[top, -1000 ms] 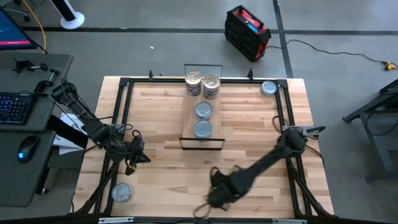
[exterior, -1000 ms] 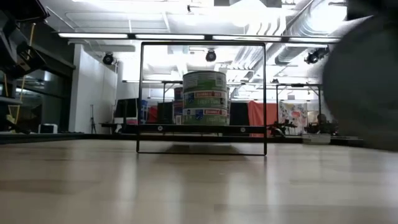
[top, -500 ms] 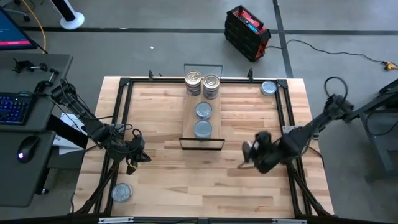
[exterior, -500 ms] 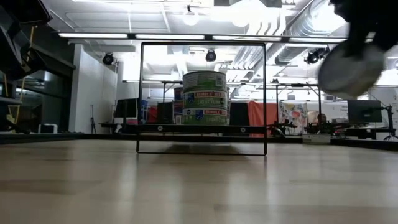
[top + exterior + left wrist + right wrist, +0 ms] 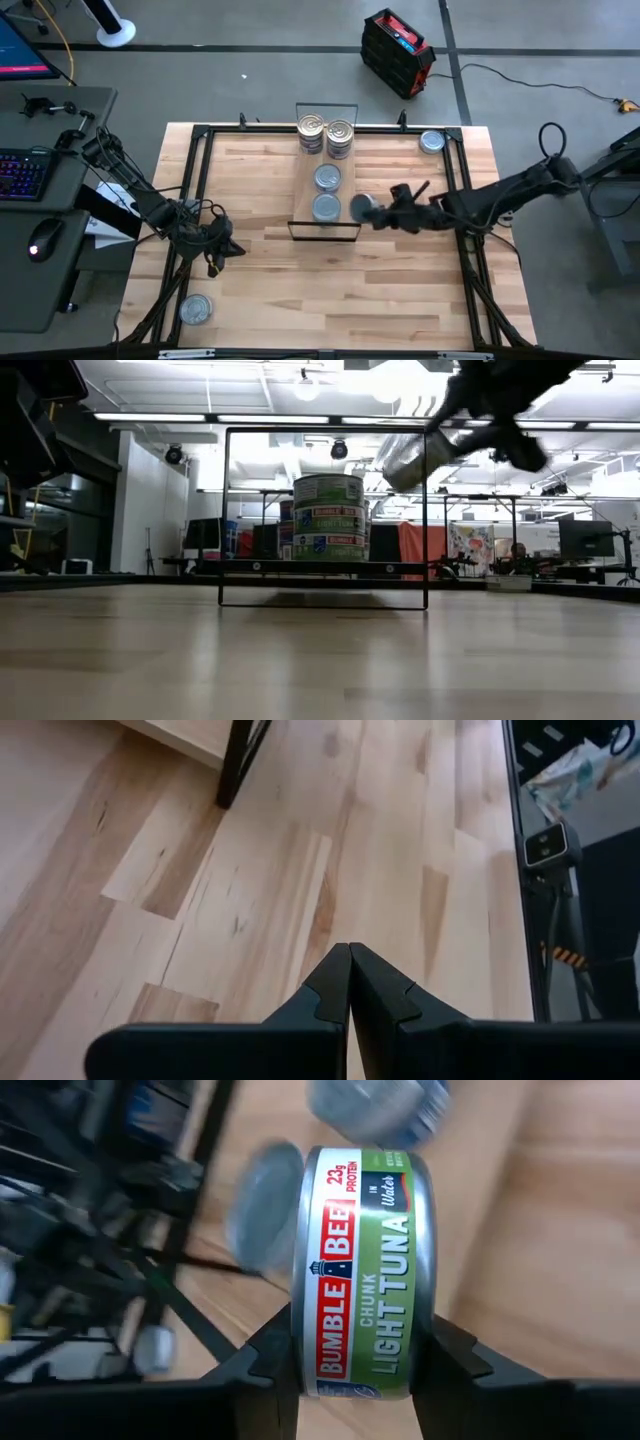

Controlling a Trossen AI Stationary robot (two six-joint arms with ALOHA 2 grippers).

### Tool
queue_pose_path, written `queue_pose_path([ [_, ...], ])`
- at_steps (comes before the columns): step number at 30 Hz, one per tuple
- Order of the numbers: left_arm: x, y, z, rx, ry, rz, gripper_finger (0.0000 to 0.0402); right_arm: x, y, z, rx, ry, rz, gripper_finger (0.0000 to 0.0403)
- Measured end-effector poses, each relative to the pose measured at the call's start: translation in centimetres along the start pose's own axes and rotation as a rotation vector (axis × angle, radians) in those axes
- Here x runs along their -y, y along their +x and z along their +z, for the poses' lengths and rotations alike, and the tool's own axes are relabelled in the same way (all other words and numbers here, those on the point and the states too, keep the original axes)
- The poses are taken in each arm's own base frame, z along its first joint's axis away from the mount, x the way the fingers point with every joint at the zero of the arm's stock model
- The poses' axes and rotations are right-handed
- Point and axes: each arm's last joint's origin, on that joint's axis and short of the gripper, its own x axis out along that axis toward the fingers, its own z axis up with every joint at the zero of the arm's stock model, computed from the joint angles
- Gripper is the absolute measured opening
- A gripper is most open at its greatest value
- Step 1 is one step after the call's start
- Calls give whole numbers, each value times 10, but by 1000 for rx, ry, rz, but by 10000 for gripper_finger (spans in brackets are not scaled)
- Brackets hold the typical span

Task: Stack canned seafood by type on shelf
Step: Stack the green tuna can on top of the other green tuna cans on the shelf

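Observation:
The shelf [image 5: 346, 190] runs from the table's far edge toward its middle. At its far end stand two stacks of silver-lidded tins [image 5: 312, 128] [image 5: 340, 132]. Two pale-topped tins [image 5: 327, 177] [image 5: 326, 207] lie on the plank nearer its near end. My right gripper [image 5: 375, 212] is shut on a green-labelled tuna tin [image 5: 365, 1270], held in the air just right of the shelf's near end; the low view shows this tin [image 5: 415, 455] tilted at the wire frame's upper right corner. My left gripper [image 5: 350, 960] hangs shut and empty over the table's left side. My right gripper pinches the tuna tin between its two fingers [image 5: 275, 1355], one finger on each flat end [image 5: 306, 1320]. The fingers come from the table's right side, slanting down. The tin is lifted clear and tipped on edge, its label band toward the wrist.
One loose tin [image 5: 432, 141] lies on the table at the far right corner, another [image 5: 196, 308] at the near left. A black frame [image 5: 190, 190] borders the tabletop. Bare wood lies between the shelf and the table's near edge.
My right gripper has swung with the tin from close to the table's near edge toward the far edge, rising, and has ended beside the shelf's near end. Its wrist has rolled, so the tin is now tipped on edge.

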Motion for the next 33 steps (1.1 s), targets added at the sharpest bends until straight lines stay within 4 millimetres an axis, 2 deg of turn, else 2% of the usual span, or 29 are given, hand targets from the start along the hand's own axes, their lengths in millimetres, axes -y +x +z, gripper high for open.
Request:
queue_pose_path([
  [7,0,0,0,4,-33,0,1,-17,6,23,78,-69,158,117],
  [11,0,0,0,4,-49,0,1,-29,1,36,106,-124,186,117],
  [17,0,0,0,4,-61,0,1,-33,1,45,109,-131,208,117],
  [22,0,0,0,5,-68,0,1,-34,11,42,46,-129,225,117],
  [33,0,0,0,4,-81,1,1,-48,34,34,-10,-106,378,117],
])
